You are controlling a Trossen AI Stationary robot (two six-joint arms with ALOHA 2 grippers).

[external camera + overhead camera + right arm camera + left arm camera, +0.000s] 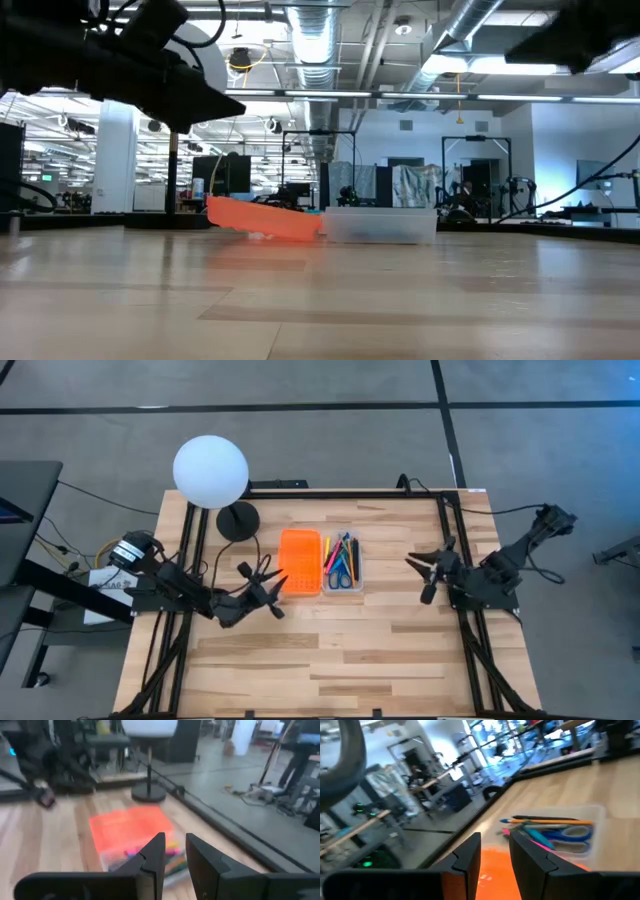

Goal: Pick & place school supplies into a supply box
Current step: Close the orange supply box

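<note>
Near the centre of the worktop (330, 660) the supply box (343, 578) lies open, its clear tray running from twelve to six o'clock as seen from above, with the translucent orange lid (300, 561) flat at its nine o'clock side, long axis parallel to the tray. The school supplies (341, 558) lie inside the tray, lengthwise along it: pens and pencils in pink, yellow, orange and black, and the blue-handled scissors (569, 833). The left gripper (270, 592) hangs just at the lid's eight o'clock corner, fingers (470, 857) slightly apart and holding nothing. The right gripper (424, 574) is moving well off at the tray's three o'clock, fingers (155, 852) narrowly parted and empty. A white globe lamp (211, 472) stands at the lid's eleven o'clock.
</note>
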